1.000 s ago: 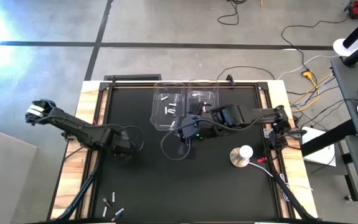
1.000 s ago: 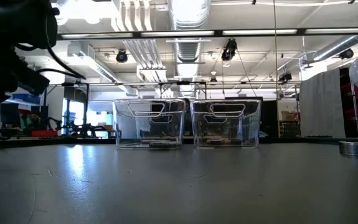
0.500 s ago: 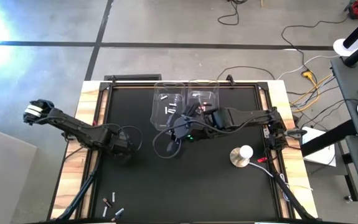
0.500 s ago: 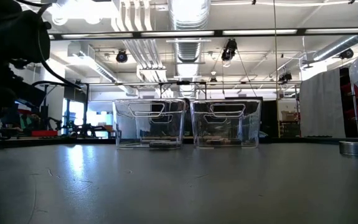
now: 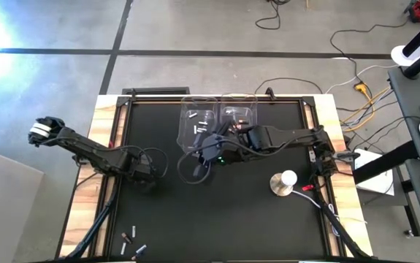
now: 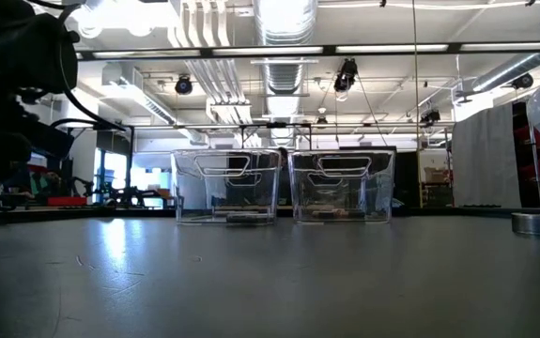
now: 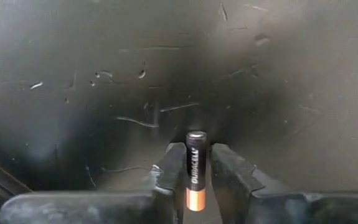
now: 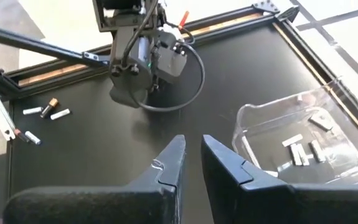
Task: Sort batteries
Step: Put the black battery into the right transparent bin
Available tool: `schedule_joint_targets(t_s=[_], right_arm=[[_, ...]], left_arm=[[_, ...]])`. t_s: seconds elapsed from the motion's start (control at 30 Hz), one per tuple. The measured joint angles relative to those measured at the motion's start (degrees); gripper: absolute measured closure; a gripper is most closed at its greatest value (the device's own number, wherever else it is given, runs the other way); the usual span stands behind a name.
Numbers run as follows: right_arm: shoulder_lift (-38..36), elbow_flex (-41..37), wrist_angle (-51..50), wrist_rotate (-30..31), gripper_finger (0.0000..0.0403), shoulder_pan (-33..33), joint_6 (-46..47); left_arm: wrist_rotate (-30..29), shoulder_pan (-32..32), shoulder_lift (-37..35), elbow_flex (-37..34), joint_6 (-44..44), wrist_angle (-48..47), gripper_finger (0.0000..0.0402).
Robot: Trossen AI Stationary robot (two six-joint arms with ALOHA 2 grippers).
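My left gripper (image 5: 145, 180) stands over the black mat (image 5: 217, 219) on its left half. It is shut on a dark battery with a copper end (image 7: 194, 168). My right gripper (image 5: 204, 157) hovers mid-table, just in front of the two clear bins (image 5: 197, 128) (image 5: 237, 117). Its fingers (image 8: 193, 146) are slightly open, with nothing between them. The left bin holds several silvery batteries (image 8: 300, 151). A few loose batteries (image 5: 131, 239) lie on the mat near the front left edge. My left gripper pinches the battery's two long sides (image 7: 193, 182) between its two fingers (image 7: 171, 163), which come from above and point down at the mat. The battery lies lengthwise between the fingers. Whether it rests on the mat or is just off it, I cannot tell.
A round metal disc with a white top (image 5: 283, 183) and a small red piece (image 5: 308, 188) sit at the right. Cables loop from both wrists over the mat (image 5: 188, 174). Wooden rails (image 5: 107, 146) frame the mat. Bare mat stretches across the front and middle.
My right gripper has moved toward the table's left edge, in front of the left bin. My left arm has sunk slightly toward the mat.
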Motion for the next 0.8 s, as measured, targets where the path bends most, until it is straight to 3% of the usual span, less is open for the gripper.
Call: schedule_joint_targets(t_s=[0.37,0.53,0.67,0.8], right_arm=[[-3.4,0.5,0.9,0.0,0.0358,-0.3,-2.8],[-5.4,0.5,1.0,0.0,0.0357,-0.5,-4.4],[-6.1,0.5,1.8,0.1,0.035,-0.7,-7.0],[-6.1,0.5,3.4,0.2,0.0336,-1.3,-10.5]], left_arm=[[-4.9,0.1,-0.4,3.3,1.9,1.0,0.0392],[-7.9,0.1,-2.0,10.6,5.4,0.4,0.0391],[-14.9,0.9,-4.3,19.3,9.2,1.2,0.0391],[-19.1,3.4,-7.8,28.8,17.9,7.1,0.0391]])
